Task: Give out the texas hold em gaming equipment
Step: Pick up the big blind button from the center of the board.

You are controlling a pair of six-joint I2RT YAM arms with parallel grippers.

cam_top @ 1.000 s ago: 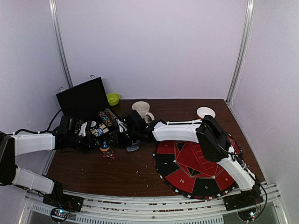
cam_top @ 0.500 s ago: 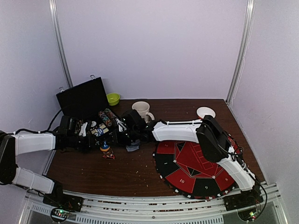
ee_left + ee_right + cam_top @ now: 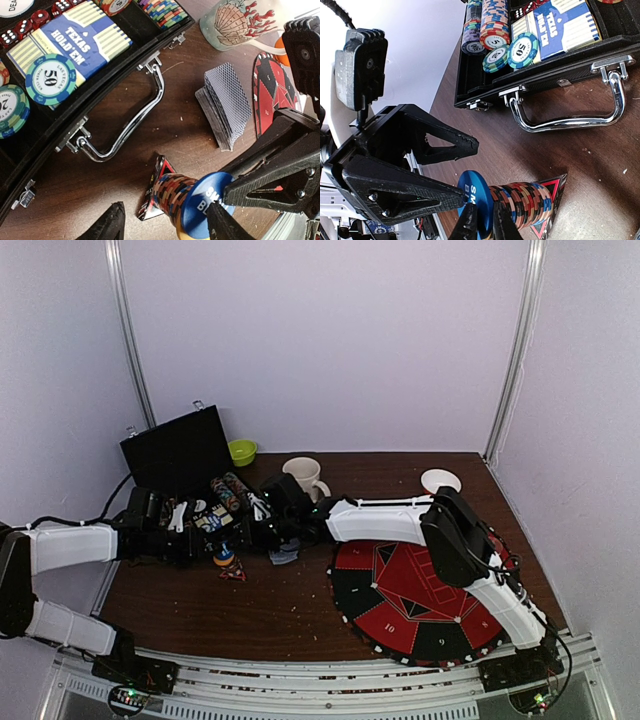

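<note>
Your right gripper [image 3: 484, 219] clamps the blue disc [image 3: 472, 192] on the chip stack [image 3: 525, 200] before the case [image 3: 555, 67], and your left gripper [image 3: 165, 221] holds its jaws apart around it, likely to release it.

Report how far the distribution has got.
Done: card deck and chip stack sit on the table outside the case. In hand: right gripper pinches the blue disc atop that stack, left gripper open around it. Left: many chips lie in the case.
</note>
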